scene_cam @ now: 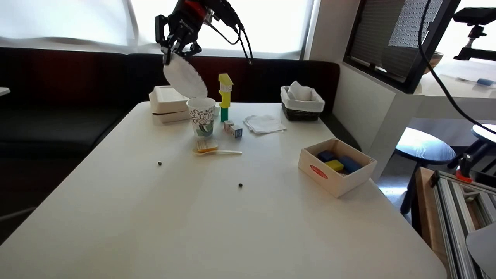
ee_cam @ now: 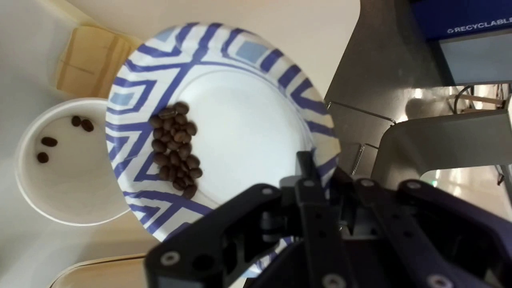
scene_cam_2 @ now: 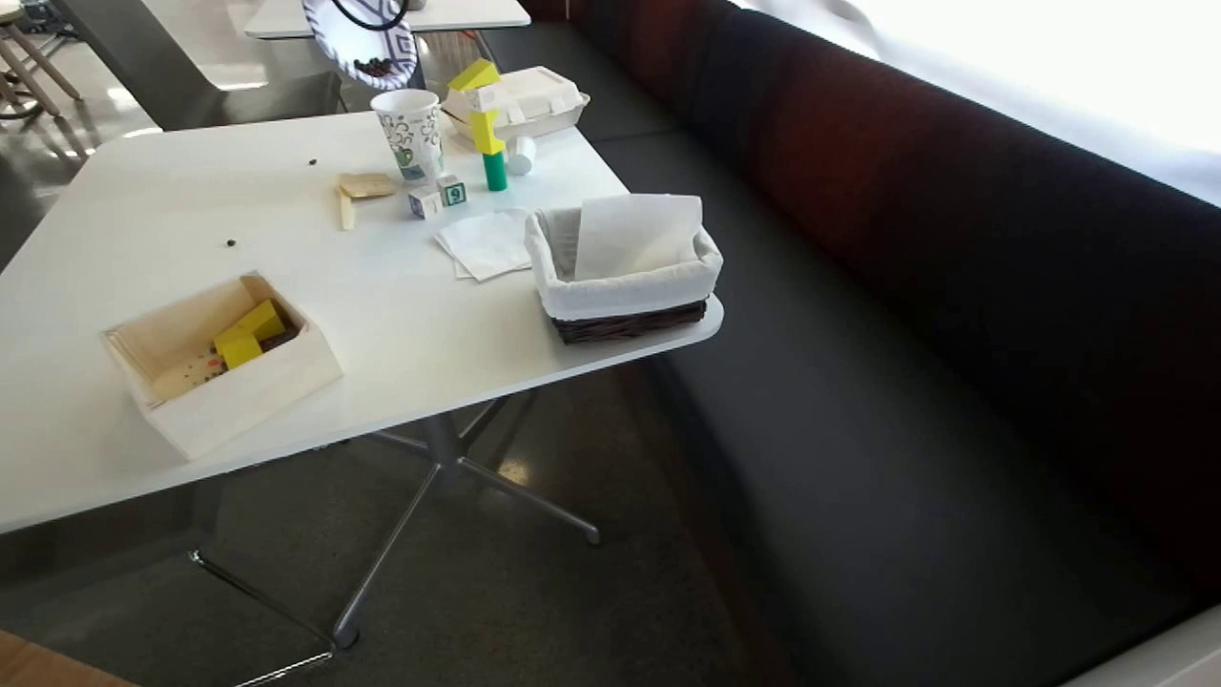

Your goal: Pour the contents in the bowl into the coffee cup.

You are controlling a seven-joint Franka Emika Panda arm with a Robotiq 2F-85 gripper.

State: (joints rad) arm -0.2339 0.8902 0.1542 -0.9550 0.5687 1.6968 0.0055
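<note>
Coffee beans (ee_cam: 175, 148) lie heaped at nine o'clock inside the tilted bowl (ee_cam: 248, 132) in my wrist view, which also shows four more beans (ee_cam: 49, 141) in the coffee cup (ee_cam: 72, 188) just past that edge, while in an exterior view I see only the bowl's white underside (scene_cam: 184, 77), its low edge at the cup's mouth. There my arm (scene_cam: 195, 9) slants down from one o'clock; in the wrist view my gripper (ee_cam: 322, 172) pinches the bowl's rim at four o'clock.
</note>
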